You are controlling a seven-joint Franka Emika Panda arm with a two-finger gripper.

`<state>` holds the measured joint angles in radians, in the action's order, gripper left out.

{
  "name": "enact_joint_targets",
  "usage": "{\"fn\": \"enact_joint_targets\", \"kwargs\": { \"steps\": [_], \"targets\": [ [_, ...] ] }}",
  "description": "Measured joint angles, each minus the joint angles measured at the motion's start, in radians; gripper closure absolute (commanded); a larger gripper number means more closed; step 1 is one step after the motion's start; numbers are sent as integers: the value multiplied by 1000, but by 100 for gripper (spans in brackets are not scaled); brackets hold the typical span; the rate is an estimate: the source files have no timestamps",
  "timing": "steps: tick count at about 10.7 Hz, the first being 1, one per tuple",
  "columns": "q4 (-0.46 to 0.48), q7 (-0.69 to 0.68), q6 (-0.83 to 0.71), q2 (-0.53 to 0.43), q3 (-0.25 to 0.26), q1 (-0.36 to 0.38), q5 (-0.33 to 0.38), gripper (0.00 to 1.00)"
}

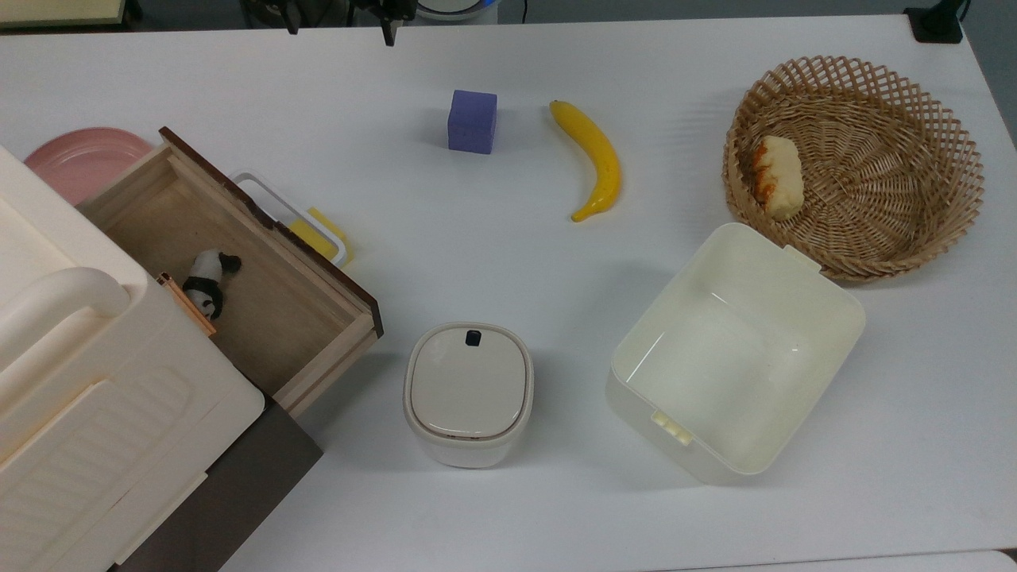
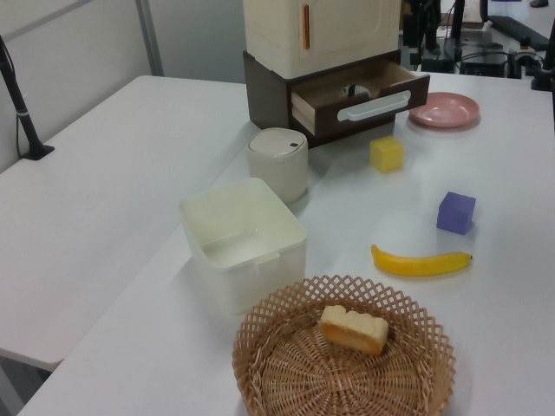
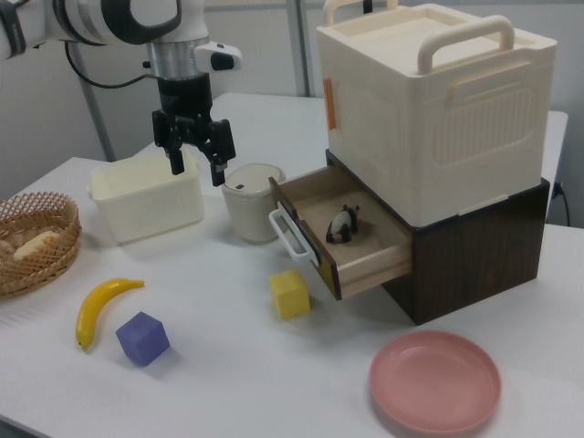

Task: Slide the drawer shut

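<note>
The drawer (image 1: 274, 314) stands pulled out of the dark brown cabinet (image 3: 474, 246), under a large cream handled box (image 1: 87, 397). It is light wood with a dark front panel (image 2: 368, 100) and a white loop handle (image 3: 290, 235). A small panda toy (image 1: 208, 284) lies inside it. My gripper (image 3: 197, 168) hangs open and holds nothing, above the table and well to the right view's left of the drawer (image 3: 370, 265), far from the lidded canister. In the top view my gripper (image 1: 342, 25) sits at the upper edge, far from the handle (image 1: 282, 208).
A yellow cube (image 1: 319, 235) sits on the table just under the handle. A lidded canister (image 1: 469, 393), an open cream bin (image 1: 735, 349), a basket (image 1: 874, 95) with bread, a banana (image 1: 596, 159), a purple cube (image 1: 472, 121) and a pink plate (image 1: 75, 159) stand around.
</note>
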<state>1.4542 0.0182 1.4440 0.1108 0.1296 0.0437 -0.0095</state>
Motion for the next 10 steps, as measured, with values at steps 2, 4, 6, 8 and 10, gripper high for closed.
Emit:
{"fn": "enact_joint_targets", "kwargs": {
  "steps": [2, 4, 6, 8, 10],
  "targets": [
    [0, 1, 0, 0, 0, 0, 0, 13],
    [0, 50, 0, 0, -1, 1, 0, 44],
    [1, 158, 0, 1, -3, 4, 5, 58],
    [9, 353, 0, 5, -3, 23, 12, 71],
    [59, 509, 53, 20, -4, 62, 13, 76]
  ]
}}
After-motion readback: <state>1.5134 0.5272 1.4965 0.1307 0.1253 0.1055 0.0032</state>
